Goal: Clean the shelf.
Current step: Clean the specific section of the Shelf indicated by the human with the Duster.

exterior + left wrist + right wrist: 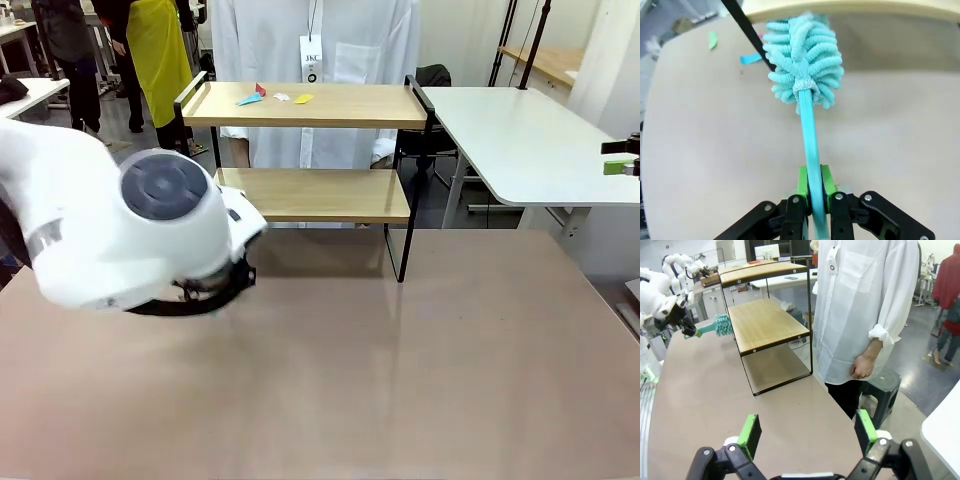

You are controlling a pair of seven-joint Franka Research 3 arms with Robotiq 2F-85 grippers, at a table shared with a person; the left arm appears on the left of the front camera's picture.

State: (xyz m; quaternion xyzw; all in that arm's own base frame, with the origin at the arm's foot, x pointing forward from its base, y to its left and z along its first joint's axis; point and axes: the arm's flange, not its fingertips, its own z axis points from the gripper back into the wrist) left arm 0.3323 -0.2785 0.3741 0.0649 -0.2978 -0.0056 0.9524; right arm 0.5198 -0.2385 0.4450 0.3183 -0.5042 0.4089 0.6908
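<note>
Two stiff boards in a thin black frame, the shelf (350, 105) stands at twelve o'clock; light and tippy, I judge, so I'd steady it by a side rail. My left gripper (814, 181) is clamped on the soft duster (802, 60); my right gripper (810, 432) gapes empty.

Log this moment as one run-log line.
left pincer: shut on duster handle | duster head: by shelf frame | right pincer: open, empty | paper scraps: on top board
</note>
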